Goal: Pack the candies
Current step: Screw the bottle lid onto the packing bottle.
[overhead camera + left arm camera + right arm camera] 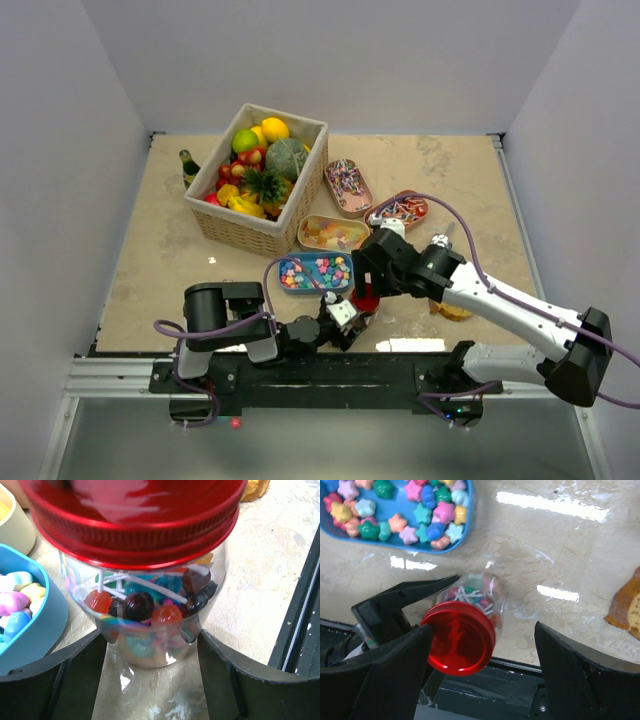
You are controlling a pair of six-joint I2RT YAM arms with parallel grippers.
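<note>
Candies (150,605), round lollipops on white sticks among other coloured pieces, fill a clear jar (150,645) with a red screw lid (462,640). The jar stands close to the near edge of the table (500,200), just in front of the arm bases. The left gripper (152,672) has its jaws closed on the jar's lower body, one dark finger pressed against each side. The right gripper (485,667) hangs above the lid with its jaws open. Its left finger (395,670) is right at the lid's rim, and its right finger is well clear of it.

Just beyond the jar lies a blue tray (427,549) of pastel star-shaped candies (427,512). To the right, partly under the right arm, sits a brown pastry-like piece (625,605).

Farther back, a cream tray (302,232) holds orange-yellow gummies (335,235). Behind it, a pink tray (349,212) holds small wrapped striped sweets and a red tray (420,200) holds lollipops on white sticks.

Left of these trays stands a wicker basket (240,225) heaped with toy fruit (262,160), including a pineapple, a lemon and a lime. A dark bottle (188,168) stands just beside the basket's left wall.
</note>
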